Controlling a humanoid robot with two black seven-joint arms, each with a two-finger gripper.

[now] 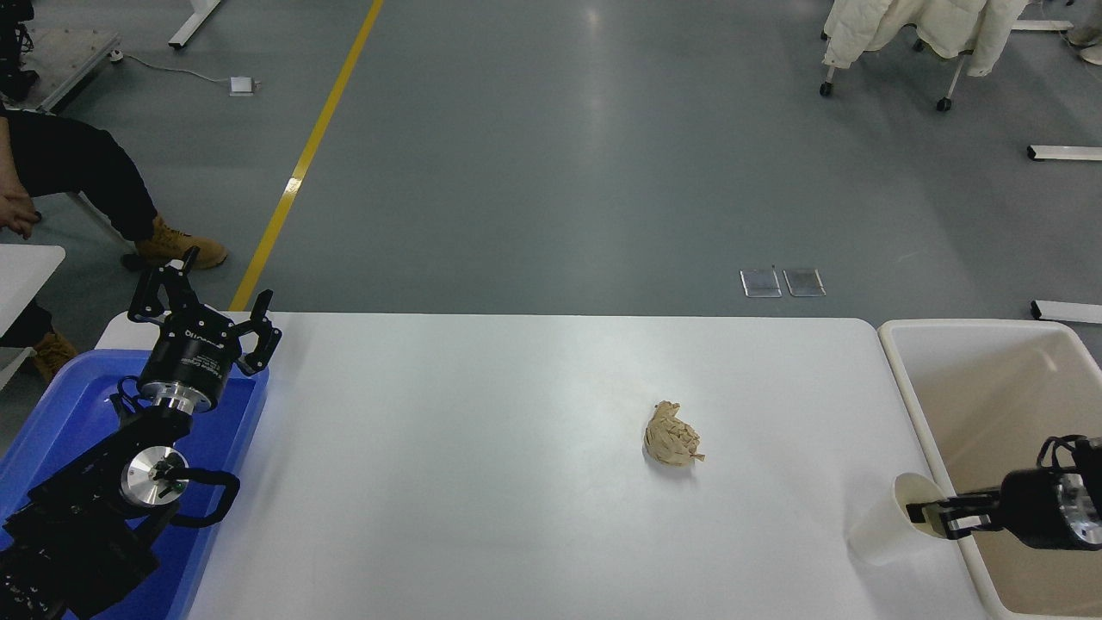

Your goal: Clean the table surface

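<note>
White paper cup (891, 518), pinched at its rim by the right gripper (934, 517), hangs tilted at lower right; it may slip before reaching the cream bin (913, 405). Left gripper (207, 314) is spread open.

Bright, even overhead light, sharp focus.
Soft glare streaked the grey floor (594, 52); the table surface (482, 448) shone faintly, with only pale shadows.

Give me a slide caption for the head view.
Right gripper tilts a paper cup toward the cream bin; a crumpled wad lies mid-table.
</note>
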